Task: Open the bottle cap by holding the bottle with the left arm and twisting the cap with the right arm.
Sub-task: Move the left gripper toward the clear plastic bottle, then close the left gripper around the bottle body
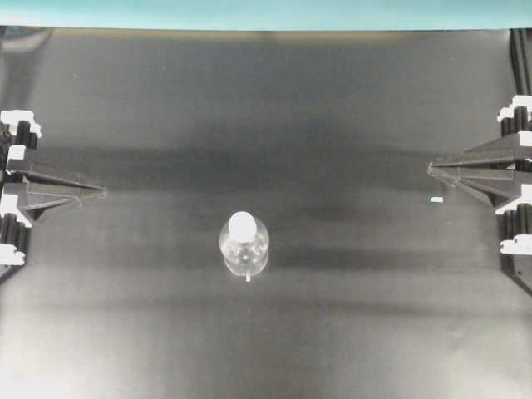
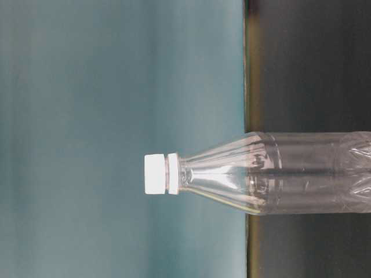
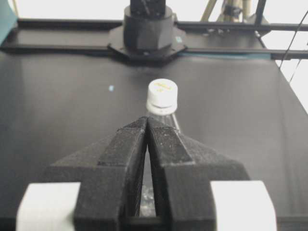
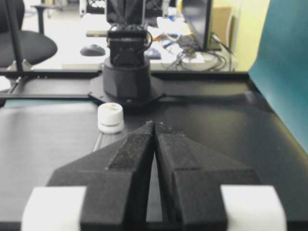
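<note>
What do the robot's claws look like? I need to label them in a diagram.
Both match: the left claw and right claw each have two matte black wedge-shaped fingers tapering to a point, with a rough printed texture. White blocks sit at the finger bases, and black ribbed parts with white clips flank them.

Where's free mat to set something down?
Bare: wide strips between the bottle and the left gripper, and between the bottle and the right gripper; also behind and in front of the bottle. Only clutter: a small white scrap beside the right gripper.
</note>
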{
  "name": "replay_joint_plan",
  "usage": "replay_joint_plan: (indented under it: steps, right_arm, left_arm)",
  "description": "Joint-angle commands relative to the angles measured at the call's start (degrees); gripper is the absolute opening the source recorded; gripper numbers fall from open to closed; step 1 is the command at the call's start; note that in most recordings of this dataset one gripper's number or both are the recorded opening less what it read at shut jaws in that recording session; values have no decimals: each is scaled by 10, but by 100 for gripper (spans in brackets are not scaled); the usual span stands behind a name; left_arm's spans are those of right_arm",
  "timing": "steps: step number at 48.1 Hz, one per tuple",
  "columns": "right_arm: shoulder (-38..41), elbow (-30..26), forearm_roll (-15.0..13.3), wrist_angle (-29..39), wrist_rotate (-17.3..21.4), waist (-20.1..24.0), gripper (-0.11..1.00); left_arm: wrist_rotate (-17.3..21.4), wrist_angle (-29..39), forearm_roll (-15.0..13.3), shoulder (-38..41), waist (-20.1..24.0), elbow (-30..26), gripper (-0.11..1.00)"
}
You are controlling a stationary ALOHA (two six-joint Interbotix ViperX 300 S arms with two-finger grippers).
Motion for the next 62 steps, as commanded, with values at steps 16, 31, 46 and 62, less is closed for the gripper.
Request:
replay_joint_plan:
  steps: [16,31,46,62]
  right_arm:
    - [62,-73,27,103,21,-2,0]
    - [87,-83,30,112,23,-2,0]
    - [83,-84,31,119,24,1,0]
    - [83,-84,37,141,53,0,0]
  left_arm:
    - [4,-18,25,105,-6,-118,9]
    - [-5,-146,25,231,-14,-171,52]
    - [-30,-151,25,357,-22,-217,93]
    - [-33,-164,25,465,-20,-205,96]
